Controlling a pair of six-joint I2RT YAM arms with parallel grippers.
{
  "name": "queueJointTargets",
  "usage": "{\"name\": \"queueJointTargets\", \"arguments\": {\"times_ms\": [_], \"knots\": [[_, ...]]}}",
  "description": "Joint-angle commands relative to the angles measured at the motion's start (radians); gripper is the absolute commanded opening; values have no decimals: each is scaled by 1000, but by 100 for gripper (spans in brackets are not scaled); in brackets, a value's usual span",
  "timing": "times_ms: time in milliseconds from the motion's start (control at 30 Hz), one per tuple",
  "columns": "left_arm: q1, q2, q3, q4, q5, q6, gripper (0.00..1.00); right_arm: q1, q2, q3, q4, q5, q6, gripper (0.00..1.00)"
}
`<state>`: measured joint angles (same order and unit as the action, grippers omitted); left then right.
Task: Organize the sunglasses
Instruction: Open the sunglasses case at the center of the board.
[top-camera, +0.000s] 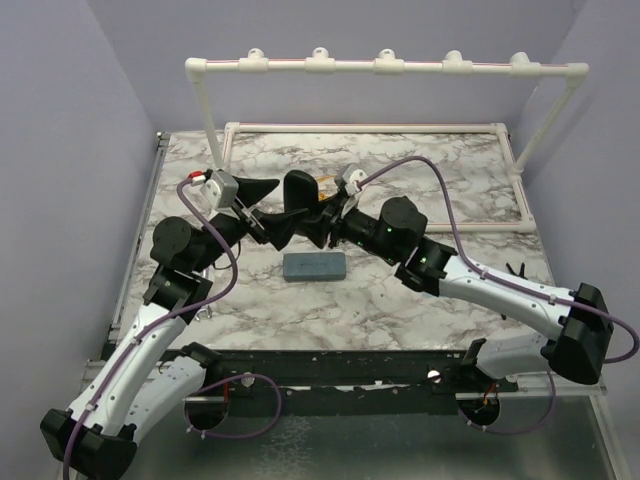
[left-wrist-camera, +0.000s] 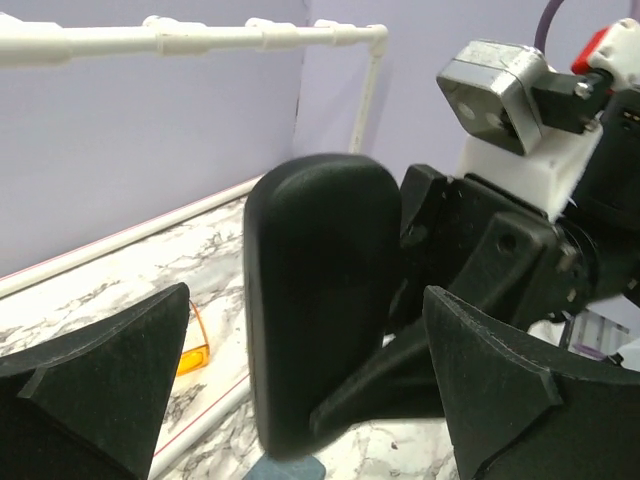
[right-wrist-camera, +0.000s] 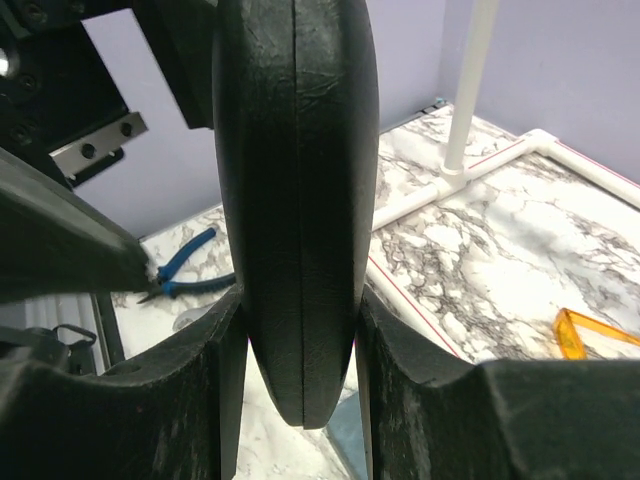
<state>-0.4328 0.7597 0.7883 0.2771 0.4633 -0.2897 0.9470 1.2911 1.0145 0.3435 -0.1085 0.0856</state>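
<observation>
Case handover is judged the step in hand: the black case (right-wrist-camera: 297, 200) is clamped upright in the right gripper (right-wrist-camera: 300, 380), and the left gripper (left-wrist-camera: 310, 400) is spread wide facing it, holding nothing. Next, the left gripper must take hold of the case and the right let go. The orange sunglasses (right-wrist-camera: 590, 335) lie on the marble table (right-wrist-camera: 480, 240) beyond, near the white pipe frame (right-wrist-camera: 467, 90); lilac walls enclose it.

The oval case (right-wrist-camera: 300, 200) sits behind the rectangular case (top-camera: 315, 265), sunglasses (right-wrist-camera: 590, 338) on the table (top-camera: 450, 190) beyond.

A black oval hard case (right-wrist-camera: 297, 200) stands on edge; a grey-blue rectangular case (top-camera: 314, 266) lies flat on the marble-patterned table (top-camera: 420, 300), a white plastic pipe rack (top-camera: 385, 66) behind.
</observation>
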Motion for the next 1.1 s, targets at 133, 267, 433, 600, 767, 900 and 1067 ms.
{"name": "queueJointTargets", "arguments": {"times_ms": [133,267,433,600,767,900,1067], "knots": [[-21,39,17,83,-77,108,99,58,100,89,63,165,29,21],[-21,42,17,32,-117,145,87,76,109,105,68,194,5,21],[-21,47,12,18,-96,146,71,83,118,121,55,205,-18,21],[-21,55,11,18,-132,152,76,99,148,162,24,225,-52,21],[-21,59,14,9,-180,165,74,107,167,177,6,237,-69,21],[-21,66,14,-14,-211,183,64,113,182,194,-12,231,-76,21],[-21,55,17,-54,-230,195,14,113,164,171,0,204,-116,31]]}}
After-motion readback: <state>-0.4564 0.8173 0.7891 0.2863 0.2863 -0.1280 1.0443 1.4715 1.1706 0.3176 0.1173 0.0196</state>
